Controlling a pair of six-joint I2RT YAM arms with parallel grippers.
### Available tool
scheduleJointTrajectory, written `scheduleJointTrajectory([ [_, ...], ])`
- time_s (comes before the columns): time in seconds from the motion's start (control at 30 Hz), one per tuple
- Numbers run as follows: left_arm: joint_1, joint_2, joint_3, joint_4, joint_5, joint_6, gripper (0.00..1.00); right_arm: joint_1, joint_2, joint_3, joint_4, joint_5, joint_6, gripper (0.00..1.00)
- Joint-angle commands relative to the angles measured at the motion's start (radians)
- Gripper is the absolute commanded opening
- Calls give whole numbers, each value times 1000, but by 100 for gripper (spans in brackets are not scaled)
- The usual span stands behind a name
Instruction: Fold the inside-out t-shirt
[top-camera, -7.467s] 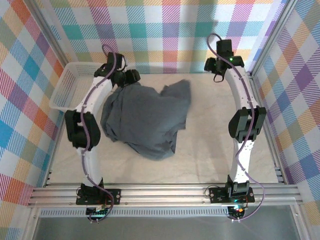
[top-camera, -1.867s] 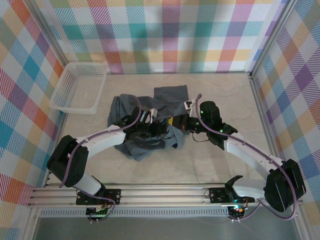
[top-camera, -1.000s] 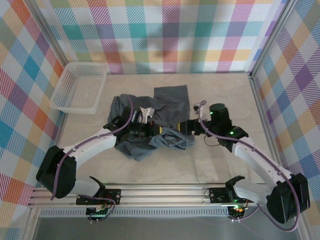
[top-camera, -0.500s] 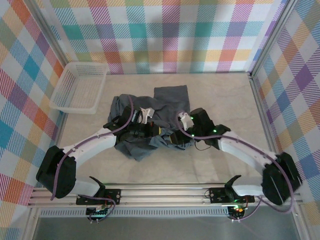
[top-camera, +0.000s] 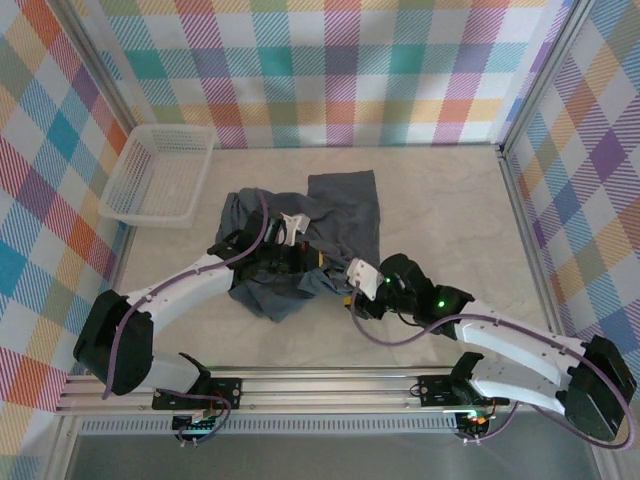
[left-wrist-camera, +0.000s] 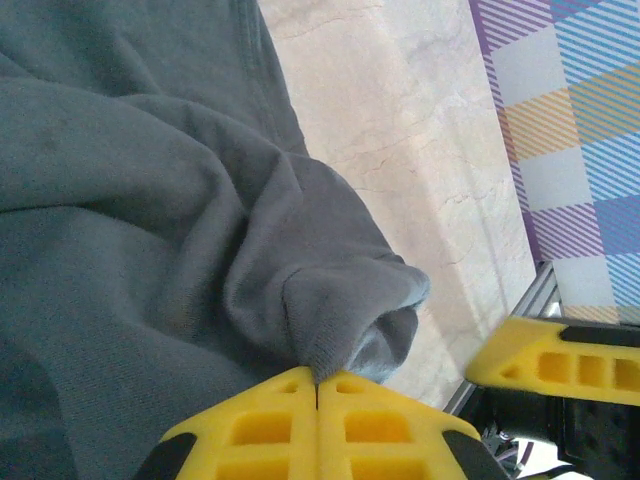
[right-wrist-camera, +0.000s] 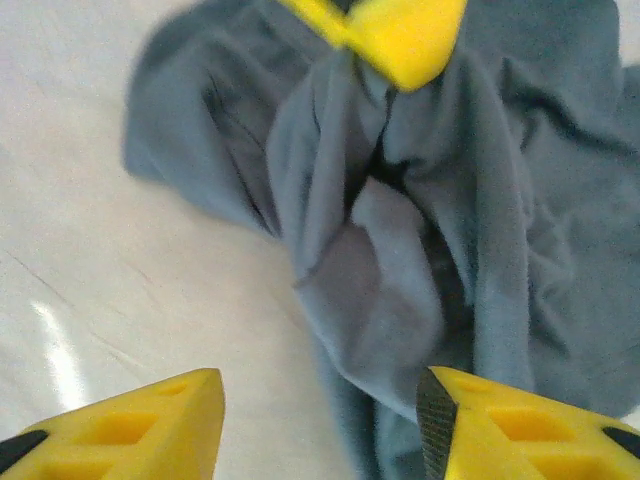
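Observation:
The inside-out t-shirt (top-camera: 340, 215) lies bunched in a blue-grey heap at mid-table. My left gripper (top-camera: 320, 266) is shut on a raised fold at the heap's near right edge; in the left wrist view its yellow fingers (left-wrist-camera: 318, 385) meet on a pinch of the t-shirt (left-wrist-camera: 150, 250). My right gripper (top-camera: 353, 292) stands open just near and right of that fold. In the right wrist view, the right gripper (right-wrist-camera: 320, 415) straddles the edge of the t-shirt (right-wrist-camera: 430, 200), cloth by the right finger and bare table by the left. The left gripper's yellow fingertip (right-wrist-camera: 395, 30) shows at the top.
A white mesh basket (top-camera: 160, 175) stands at the far left of the table. The right gripper's yellow finger (left-wrist-camera: 560, 360) sits close beside the pinched fold. Bare marble tabletop (top-camera: 450, 200) spreads right of the heap, with checked walls all round.
My right arm has swung from the right of the heap round to its near side, low by the pinched fold, and its jaws have narrowed a little. The left gripper has closed on the fold.

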Motion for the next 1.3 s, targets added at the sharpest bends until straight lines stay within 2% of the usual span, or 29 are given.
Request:
scheduleJointTrajectory([
  [0.0,4,15,27,-15,12,26,0,1,32,-64,150,68,-466,50],
  [0.17,4,12,17,-8,7,30,0,0,62,-77,230,22,-596,47],
  [0.37,4,14,13,-2,17,31,0,-1,150,-64,338,52,-656,47],
  [0.53,4,8,9,-4,12,35,0,-2,232,-35,359,68,-707,49],
  [0.6,4,5,6,-7,12,38,0,-4,244,-25,368,70,-710,46],
  [0.73,4,-1,0,-12,6,44,0,-14,219,-6,322,40,-705,38],
  [0.9,4,-1,-7,-8,5,43,0,-50,127,-10,216,-32,-679,42],
  [1.1,4,6,-6,6,13,36,0,-61,148,-4,223,-35,-674,33],
  [1.27,4,1,-7,0,7,37,0,-61,206,9,259,-61,-666,43],
])
